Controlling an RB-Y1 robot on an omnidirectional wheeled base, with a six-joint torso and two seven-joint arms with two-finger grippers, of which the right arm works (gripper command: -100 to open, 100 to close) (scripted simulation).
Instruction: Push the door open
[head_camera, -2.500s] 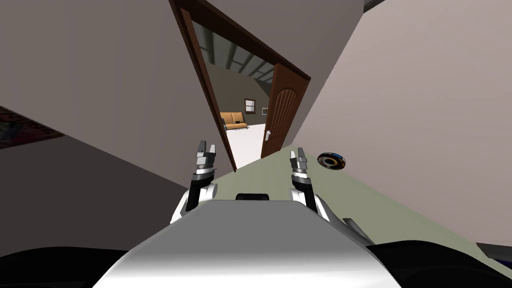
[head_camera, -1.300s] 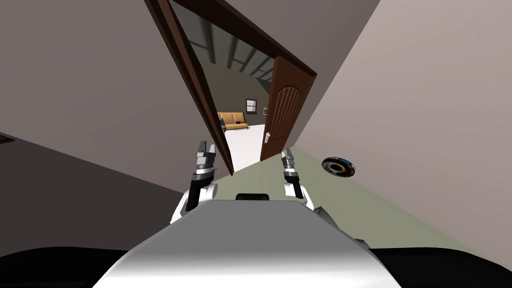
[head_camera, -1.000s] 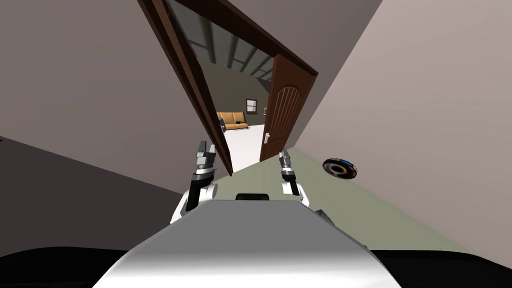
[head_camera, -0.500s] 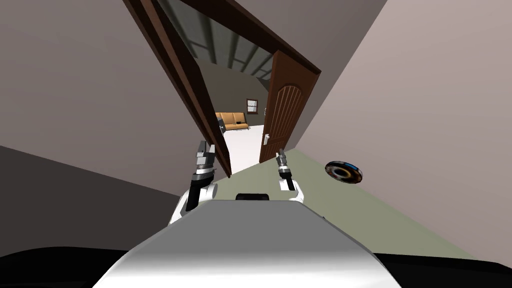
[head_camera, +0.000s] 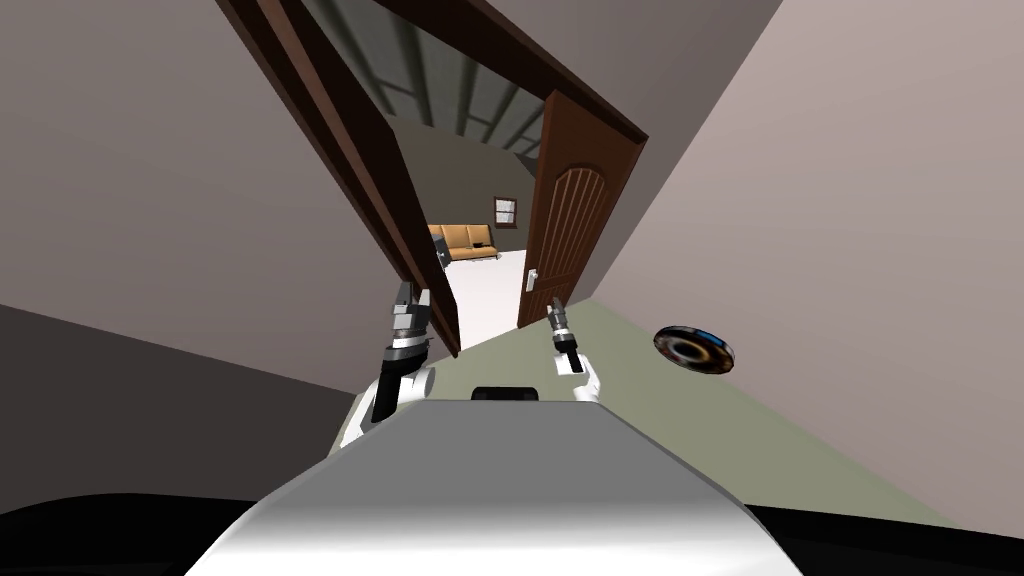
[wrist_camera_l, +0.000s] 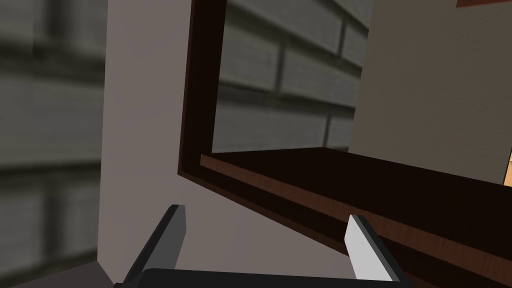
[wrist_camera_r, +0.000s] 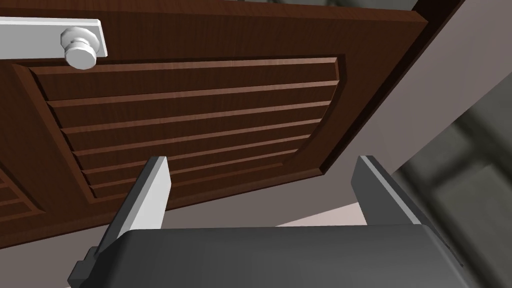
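Observation:
A dark brown panelled door (head_camera: 572, 235) stands swung partly inward on the right of a dark brown frame (head_camera: 340, 150). Its white handle plate and knob (head_camera: 531, 280) sit low on its near edge. My right gripper (head_camera: 556, 310) is open and points at the door's face, a short way from it; in the right wrist view the ribbed door panel (wrist_camera_r: 200, 115) and the knob (wrist_camera_r: 80, 52) lie beyond the open gripper (wrist_camera_r: 260, 185). My left gripper (head_camera: 411, 297) is open beside the frame's left post; the left wrist view has the frame's corner (wrist_camera_l: 200, 165) past the gripper (wrist_camera_l: 265, 235).
Grey-beige walls close in on both sides of a green-grey floor (head_camera: 640, 400). A round dark disc-shaped object (head_camera: 693, 349) lies on the floor to the right. Through the opening are a white floor and an orange sofa (head_camera: 462, 238).
I have moved closer to the doorway, which now looms larger. My right arm has stretched forward and inward toward the door's face. The left arm holds its pose.

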